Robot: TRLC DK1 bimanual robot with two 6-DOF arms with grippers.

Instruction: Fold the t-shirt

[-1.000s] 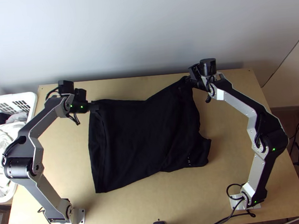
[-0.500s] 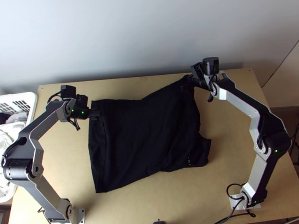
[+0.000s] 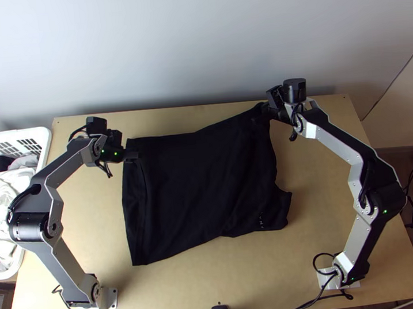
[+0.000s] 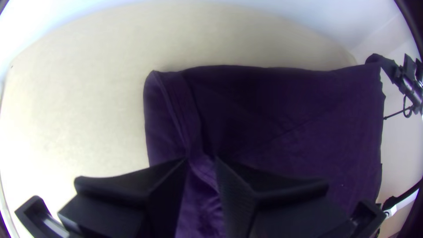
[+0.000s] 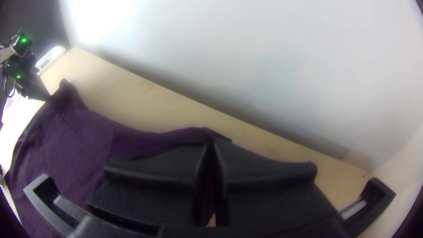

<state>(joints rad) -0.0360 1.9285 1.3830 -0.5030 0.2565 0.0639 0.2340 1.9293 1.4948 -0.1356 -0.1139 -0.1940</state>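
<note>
The black t-shirt (image 3: 209,183) lies mostly spread, with a strip along its left side and a small print near its lower right. At its upper left stands my left gripper (image 3: 132,156); in the left wrist view the left gripper (image 4: 202,161) is slightly open, a ridge of the shirt (image 4: 286,123) running between its fingers. My right gripper (image 3: 265,110) is at the shirt's far right corner. In the right wrist view the right gripper (image 5: 210,141) is shut on that corner of the shirt (image 5: 66,141), its fingers nearly together.
A white laundry basket (image 3: 44,151) with clothes in it stands beyond the table's left edge. Behind the far edge rises a pale wall (image 3: 197,45). Bare wood (image 3: 217,280) shows between the shirt and the near edge, where cables run.
My right gripper has moved a little to the right and slightly farther away, drawing the shirt's corner with it. The left gripper has shifted slightly toward the near edge; the cloth beneath it has barely moved.
</note>
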